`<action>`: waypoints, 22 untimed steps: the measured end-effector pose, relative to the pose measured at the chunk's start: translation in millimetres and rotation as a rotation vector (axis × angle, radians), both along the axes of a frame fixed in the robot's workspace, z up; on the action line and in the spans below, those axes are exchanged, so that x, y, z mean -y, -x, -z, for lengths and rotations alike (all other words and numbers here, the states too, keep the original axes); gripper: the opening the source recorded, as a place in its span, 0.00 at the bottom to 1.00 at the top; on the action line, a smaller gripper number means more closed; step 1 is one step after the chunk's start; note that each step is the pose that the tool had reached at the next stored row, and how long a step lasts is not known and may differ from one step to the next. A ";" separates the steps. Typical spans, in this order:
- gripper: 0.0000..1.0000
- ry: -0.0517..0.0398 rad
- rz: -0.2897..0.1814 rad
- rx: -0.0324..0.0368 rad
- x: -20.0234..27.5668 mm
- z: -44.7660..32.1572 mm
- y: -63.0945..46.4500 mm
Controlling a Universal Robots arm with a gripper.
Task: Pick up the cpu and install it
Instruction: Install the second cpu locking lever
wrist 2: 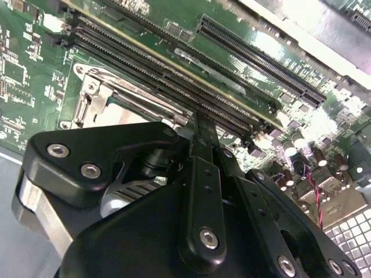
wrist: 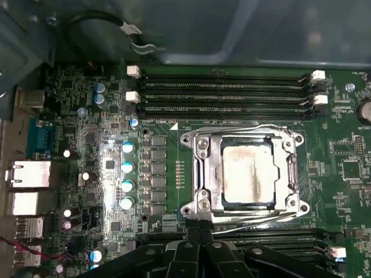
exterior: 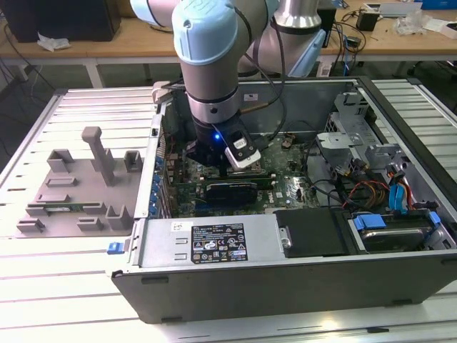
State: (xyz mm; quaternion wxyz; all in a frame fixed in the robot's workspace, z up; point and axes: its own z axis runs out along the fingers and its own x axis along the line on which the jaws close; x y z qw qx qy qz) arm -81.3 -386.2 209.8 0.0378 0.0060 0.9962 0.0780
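Inside the open grey computer case (exterior: pixel 214 246), I saw the square silver cpu (wrist: pixel 248 174) seated in its metal socket frame (wrist: pixel 200 174), just beyond my black gripper (wrist: pixel 200 240), fingers pinched together, empty.

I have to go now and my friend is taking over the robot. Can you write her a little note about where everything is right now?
Gripper: down inside the open computer case, right over the motherboard at the edge of the socket frame. Its fingers are pressed together with nothing between them.
The cpu: lying flat in the socket, silver top up, with the metal frame around it.
Done: the cpu looks seated in its socket.
Left: I can't tell whether the frame's levers are fully latched, so check that first.
The gray fixture blocks sit outside the case, on the exterior view's left.
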 end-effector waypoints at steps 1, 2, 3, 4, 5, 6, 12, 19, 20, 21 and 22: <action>0.11 -0.0021 0.000 -0.0001 0.8 0.7 0.0; 0.11 -0.0046 0.000 -0.0001 1.2 1.2 -0.1; 0.11 -0.0094 0.000 -0.0001 1.3 1.7 -0.1; 0.11 -0.0161 0.000 -0.0001 1.3 1.9 -0.2; 0.11 -0.0296 0.000 -0.0001 1.3 2.0 -0.2; 0.11 -0.0377 0.000 0.0000 1.3 2.1 -0.2; 0.11 -0.0450 0.000 -0.0002 5.8 2.8 -1.5; 0.11 -0.0573 0.000 -0.0005 9.7 2.8 -5.8; 0.11 -0.0607 0.000 -0.0005 10.0 2.8 -5.8; 0.11 -0.0659 0.000 -0.0005 10.2 3.0 -5.8; 0.11 -0.0750 0.000 -0.0004 10.3 3.2 -5.8</action>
